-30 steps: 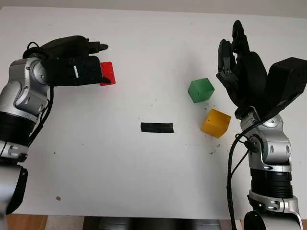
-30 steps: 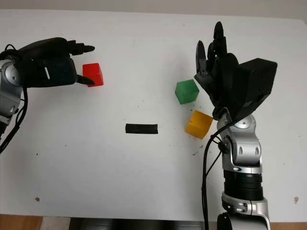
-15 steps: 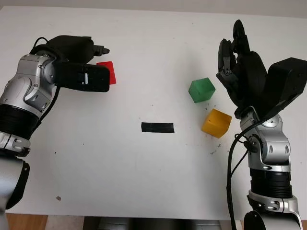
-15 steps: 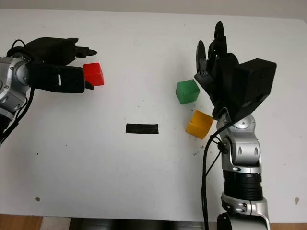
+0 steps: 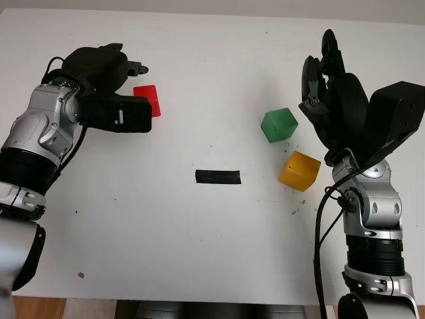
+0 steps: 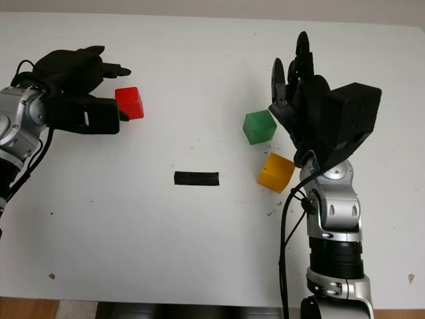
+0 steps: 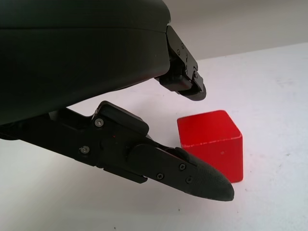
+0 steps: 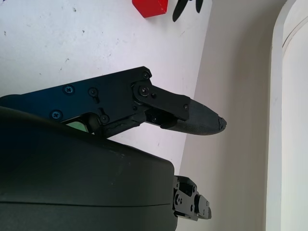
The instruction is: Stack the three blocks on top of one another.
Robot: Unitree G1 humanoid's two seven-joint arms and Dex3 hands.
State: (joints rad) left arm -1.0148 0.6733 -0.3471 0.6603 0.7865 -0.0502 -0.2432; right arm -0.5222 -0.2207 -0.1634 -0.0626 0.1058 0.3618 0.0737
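My left hand is turning and drawing nearer the red block, fingers open either side, not gripping. My right hand is hovering open beside the green block.

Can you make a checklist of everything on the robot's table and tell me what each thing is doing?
Surface: white table, small dark specks.
Job's things: red block, green block and yellow block all sit apart on the table; nothing stacked.
Clutter: black tape strip mid-table.
Hands: left hand open, beside the red block, fingers near but not gripping it; right hand open, raised by the green block.
Cables: black cable along the right arm.
Surroundings: pale wall beyond the table's far edge.
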